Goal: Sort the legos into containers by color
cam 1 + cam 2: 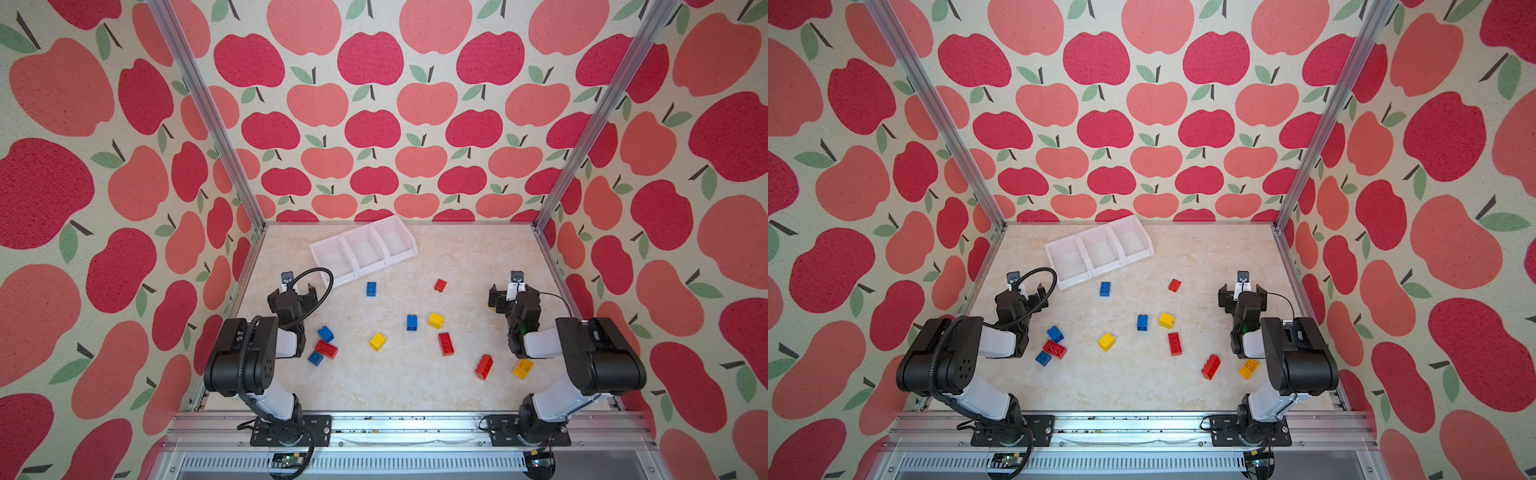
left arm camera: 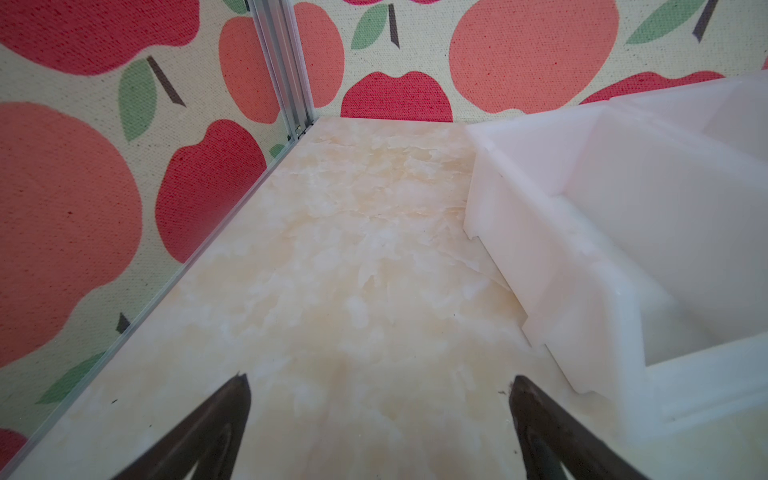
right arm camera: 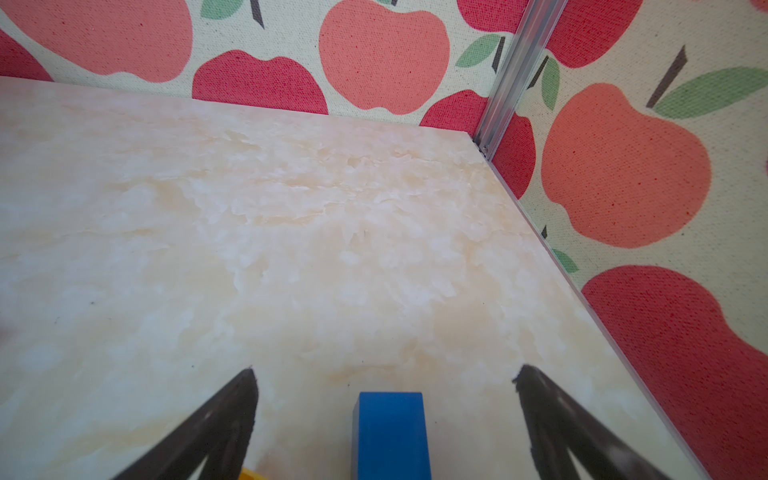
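Observation:
The containers (image 1: 363, 249) (image 1: 1099, 249), three joined white bins, stand slanted at the back left, and no brick shows inside them. Red, blue and yellow legos lie scattered on the marble table: a few loose ones of each colour, and a blue-red-blue cluster (image 1: 326, 349) beside the left arm. My left gripper (image 1: 293, 291) (image 2: 380, 378) is open and empty, just beside the nearest bin (image 2: 540, 232). My right gripper (image 1: 513, 293) (image 3: 384, 370) is open above a blue brick (image 3: 390, 436) lying between its fingers, untouched.
Apple-patterned walls with aluminium posts (image 1: 552, 195) close in the table on three sides. A metal rail (image 1: 374, 428) carrying both arm bases runs along the front. A red brick (image 1: 484, 367) and a yellow brick (image 1: 523, 369) lie near the right arm's elbow.

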Tool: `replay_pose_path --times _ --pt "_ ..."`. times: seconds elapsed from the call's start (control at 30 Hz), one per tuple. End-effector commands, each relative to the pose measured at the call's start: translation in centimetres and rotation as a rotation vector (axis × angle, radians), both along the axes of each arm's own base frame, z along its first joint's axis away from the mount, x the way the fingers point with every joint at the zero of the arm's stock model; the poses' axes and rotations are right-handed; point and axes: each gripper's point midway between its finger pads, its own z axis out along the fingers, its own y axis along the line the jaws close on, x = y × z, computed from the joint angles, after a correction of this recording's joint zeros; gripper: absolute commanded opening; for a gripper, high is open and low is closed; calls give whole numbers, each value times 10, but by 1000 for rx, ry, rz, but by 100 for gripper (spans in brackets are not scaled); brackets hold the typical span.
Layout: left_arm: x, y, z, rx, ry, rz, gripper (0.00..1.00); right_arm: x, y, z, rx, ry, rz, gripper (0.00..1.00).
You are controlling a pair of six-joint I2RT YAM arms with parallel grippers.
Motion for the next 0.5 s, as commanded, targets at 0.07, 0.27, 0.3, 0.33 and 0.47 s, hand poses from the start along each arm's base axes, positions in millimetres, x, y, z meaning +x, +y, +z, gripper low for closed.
replay_pose_path --times 0.07,0.27,0.3,0.33,0.47 --pt "1 8 7 1 -22 44 99 3 1 10 15 -20 -7 99" --pt "-4 1 14 16 -52 24 99 3 10 37 -51 14 0 99" --pt "-4 1 14 20 -57 23 99 2 12 42 -55 22 -1 99" --pt "-4 1 14 20 -57 23 99 1 13 46 -57 27 -1 99" --pt "0 2 12 3 -31 17 100 -5 21 59 -24 18 19 99"
